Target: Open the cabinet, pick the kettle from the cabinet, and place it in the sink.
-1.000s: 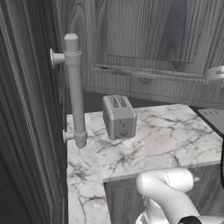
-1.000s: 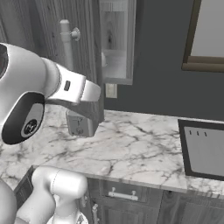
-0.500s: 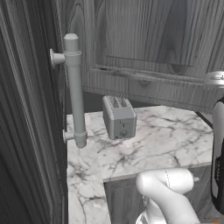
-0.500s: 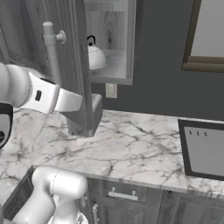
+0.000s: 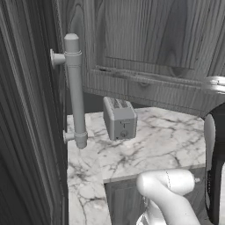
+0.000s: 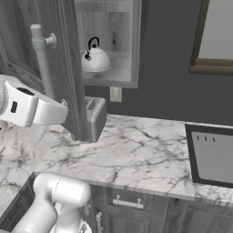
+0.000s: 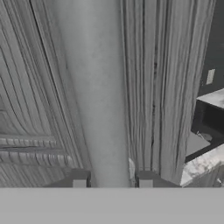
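Cabinet point(image 6: 68, 68) door stands swung out toward the camera. In the right base view it shows edge-on as a dark wood-grain slab running from the top of the frame down to about mid-height, left of centre. Its light-grey bar handle point(image 6: 42, 59) stands upright at upper left of that view, on a peg near its top.

Left base view: a different bar handle point(image 5: 75, 92) runs vertically at left of centre, with two pegs, one near each end. Wood-grain door panel fills the upper right of the frame.

Kettle point(image 6: 94, 58): upper centre-left of the right base view, upright on the light shelf inside the open cabinet, just right of the door edge. Silvery-white body, thin dark arched handle on top. Nothing touches it.

Toaster point(image 5: 119, 118) sits on the white marble bench point(image 5: 149, 145), centre of the left base view. In the right base view it is partly behind the door edge.

Sink point(image 6: 211, 157): right edge of the right base view, mid-height, dark rim around a light-grey panel, set in the marble, well apart from the kettle.

Hand point(image 7: 112, 180): in the hand view the two dark fingertips point(image 7: 79, 180) rise at bottom centre, one on each side of the bar handle, which runs up the frame between them. Fingers sit just beside the bar; cannot tell whether they press on it or stand slightly off.
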You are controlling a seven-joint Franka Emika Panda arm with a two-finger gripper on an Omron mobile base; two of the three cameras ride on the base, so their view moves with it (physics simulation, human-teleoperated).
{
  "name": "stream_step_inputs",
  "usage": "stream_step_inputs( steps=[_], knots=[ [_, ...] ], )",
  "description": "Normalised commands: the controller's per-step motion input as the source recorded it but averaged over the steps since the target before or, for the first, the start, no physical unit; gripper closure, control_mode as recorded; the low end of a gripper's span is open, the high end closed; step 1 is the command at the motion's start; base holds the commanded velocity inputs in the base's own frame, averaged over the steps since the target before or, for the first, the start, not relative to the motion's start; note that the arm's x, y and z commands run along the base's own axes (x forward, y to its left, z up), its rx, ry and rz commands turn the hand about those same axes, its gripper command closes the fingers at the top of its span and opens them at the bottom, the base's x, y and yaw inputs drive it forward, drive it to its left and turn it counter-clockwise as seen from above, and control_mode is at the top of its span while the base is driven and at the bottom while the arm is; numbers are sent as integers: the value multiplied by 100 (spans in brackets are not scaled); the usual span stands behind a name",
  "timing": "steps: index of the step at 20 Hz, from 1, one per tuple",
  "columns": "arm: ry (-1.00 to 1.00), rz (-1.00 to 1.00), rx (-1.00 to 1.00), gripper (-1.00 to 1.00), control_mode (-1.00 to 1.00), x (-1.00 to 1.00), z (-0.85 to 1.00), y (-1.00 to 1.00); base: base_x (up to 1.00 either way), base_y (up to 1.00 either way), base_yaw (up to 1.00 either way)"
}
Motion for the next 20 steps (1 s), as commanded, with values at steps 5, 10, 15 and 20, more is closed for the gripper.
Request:
stream_step_inputs(
  steps=[5,10,15,20],
  knots=[
    [0,-4,6,-100,-100,-40,0,-1,0,0,0],
    [0,-9,14,-100,-100,-44,-1,-17,0,0,0],
    [0,-5,19,-100,-100,-44,3,-16,0,0,0],
    [0,0,29,-100,-100,-43,7,-28,0,0,0]
  ],
)
